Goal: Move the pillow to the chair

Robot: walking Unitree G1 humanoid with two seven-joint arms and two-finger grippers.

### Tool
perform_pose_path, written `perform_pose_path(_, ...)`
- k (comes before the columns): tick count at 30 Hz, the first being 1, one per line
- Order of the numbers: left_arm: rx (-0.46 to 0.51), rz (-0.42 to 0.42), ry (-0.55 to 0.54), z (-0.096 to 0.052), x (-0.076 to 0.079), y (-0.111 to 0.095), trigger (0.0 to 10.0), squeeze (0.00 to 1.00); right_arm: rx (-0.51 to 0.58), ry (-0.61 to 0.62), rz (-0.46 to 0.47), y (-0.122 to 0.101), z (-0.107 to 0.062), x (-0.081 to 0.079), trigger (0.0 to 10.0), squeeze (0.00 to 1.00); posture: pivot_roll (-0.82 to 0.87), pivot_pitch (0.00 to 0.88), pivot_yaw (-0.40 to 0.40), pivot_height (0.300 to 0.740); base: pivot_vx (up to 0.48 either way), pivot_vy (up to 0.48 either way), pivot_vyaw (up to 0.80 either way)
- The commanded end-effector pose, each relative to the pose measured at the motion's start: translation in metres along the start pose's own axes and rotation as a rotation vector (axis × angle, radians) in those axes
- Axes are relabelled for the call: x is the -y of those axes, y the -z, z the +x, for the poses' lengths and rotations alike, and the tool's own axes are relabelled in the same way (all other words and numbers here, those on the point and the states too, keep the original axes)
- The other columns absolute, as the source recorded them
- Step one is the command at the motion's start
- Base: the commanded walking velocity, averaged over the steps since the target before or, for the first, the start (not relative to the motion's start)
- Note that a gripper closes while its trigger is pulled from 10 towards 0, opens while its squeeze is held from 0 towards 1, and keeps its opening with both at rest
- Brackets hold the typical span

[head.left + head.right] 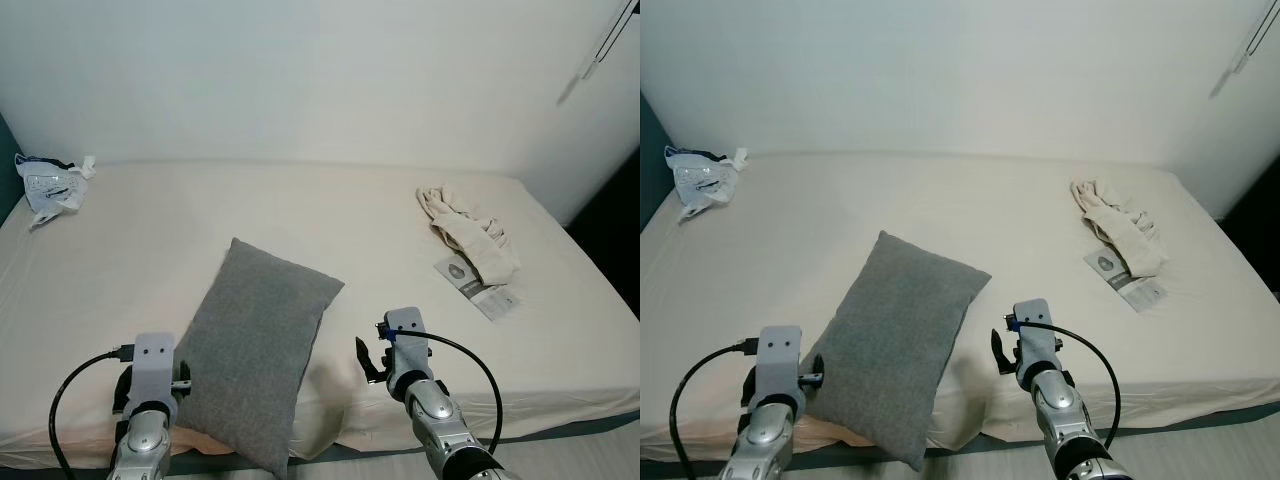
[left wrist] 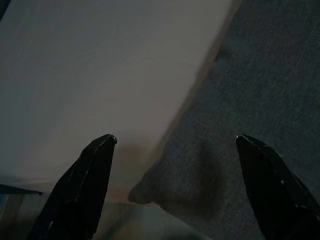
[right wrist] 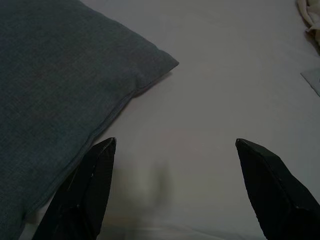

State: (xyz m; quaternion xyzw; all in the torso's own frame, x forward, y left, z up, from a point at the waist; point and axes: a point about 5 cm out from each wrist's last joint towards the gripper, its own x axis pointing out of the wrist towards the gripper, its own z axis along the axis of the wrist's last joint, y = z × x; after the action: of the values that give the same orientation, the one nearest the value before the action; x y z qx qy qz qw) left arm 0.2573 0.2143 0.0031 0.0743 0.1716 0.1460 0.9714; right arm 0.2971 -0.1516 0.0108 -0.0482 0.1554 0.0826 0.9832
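Observation:
A grey rectangular pillow (image 1: pixel 255 345) lies on the cream bed (image 1: pixel 300 210), its near corner hanging over the front edge. My left gripper (image 2: pixel 175 137) is open at the pillow's near left corner (image 2: pixel 165 187), fingers either side of it, nothing between them. The left arm (image 1: pixel 150 385) stands just left of the pillow. My right gripper (image 3: pixel 175 141) is open over the bare sheet beside the pillow's right edge (image 3: pixel 125 97), not touching it. The right arm (image 1: pixel 405 355) is at the bed's front edge, right of the pillow.
A crumpled plastic bag (image 1: pixel 52 182) lies at the bed's far left corner. A beige cloth (image 1: pixel 470 230) and a printed leaflet (image 1: pixel 478 285) lie on the right side. A white wall (image 1: pixel 320 80) stands behind the bed. A strip of floor (image 1: pixel 560 455) runs along the front.

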Motion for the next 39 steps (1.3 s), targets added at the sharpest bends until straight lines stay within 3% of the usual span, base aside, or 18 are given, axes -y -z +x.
perform_pose_path(1,-0.007,0.009,0.013,-0.002,0.005,0.002,10.0,0.0,-0.023,0.009,0.005,0.005,-0.002,0.003,10.0,0.0,0.11,0.101,-0.082,0.74,0.0,0.0,0.0)
perform_pose_path(23,-0.068,0.032,0.018,-0.004,0.005,0.012,10.0,0.0,-0.091,0.048,0.044,0.016,-0.005,0.005,10.0,0.0,0.12,0.077,-0.104,0.74,0.0,0.0,0.0)
perform_pose_path(39,-0.091,0.04,0.011,-0.01,0.002,0.021,10.0,0.0,-0.106,0.023,0.02,0.016,-0.003,-0.003,10.0,0.0,0.13,0.068,-0.104,0.74,0.0,0.0,0.0)
